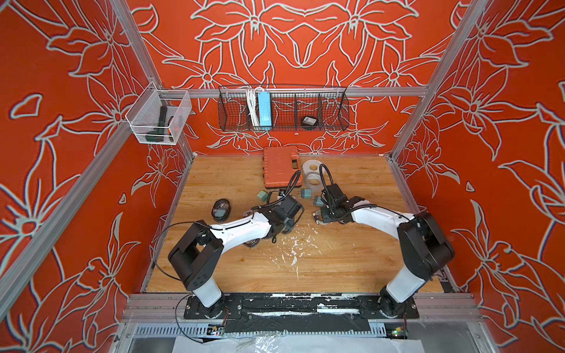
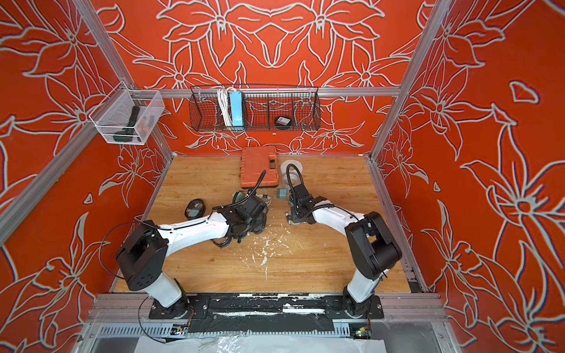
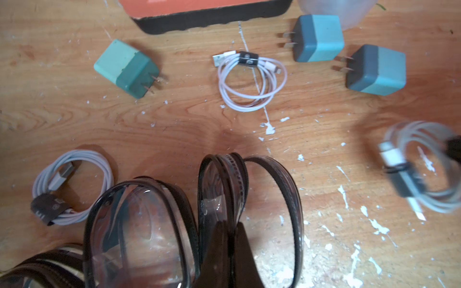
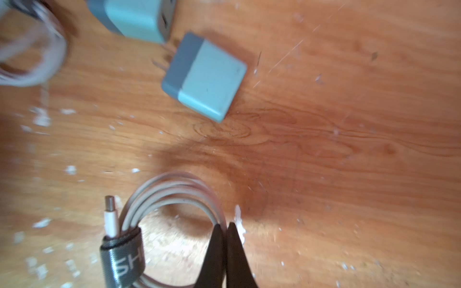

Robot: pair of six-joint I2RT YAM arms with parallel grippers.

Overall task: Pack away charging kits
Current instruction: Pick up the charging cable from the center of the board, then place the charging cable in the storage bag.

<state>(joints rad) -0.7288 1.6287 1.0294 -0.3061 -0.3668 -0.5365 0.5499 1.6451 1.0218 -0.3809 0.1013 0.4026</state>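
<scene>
Red flowered walls (image 1: 61,171) box in a wooden surface (image 1: 336,269) flecked with white paint. An orange case (image 1: 279,166) lies at the far edge. Toward the left edge sits a filled pouch (image 1: 220,210) (a teal shape shows through its clear face).

Mid-surface, the left pincer (image 3: 230,225) is clamped tight on the black rim of an open pouch (image 3: 224,179). Its mouth gapes and its long axis runs straight out ahead of the tips. An empty pouch (image 3: 139,224) leans just beside it. Beyond lie a lone plug (image 3: 127,68), a second plug (image 3: 318,37) near the case and a third plug (image 3: 376,71) just beside that, with a spare cable (image 3: 250,79) between them.

The right pincer (image 4: 224,225) is pinched shut on one loop of a coiled cable (image 4: 174,189). This cable hangs on the right arm's side of the gaping mouth, with bare wood between. The likely next move is to carry it sideways toward the left arm, with the coil turned to match the oval's length.
</scene>
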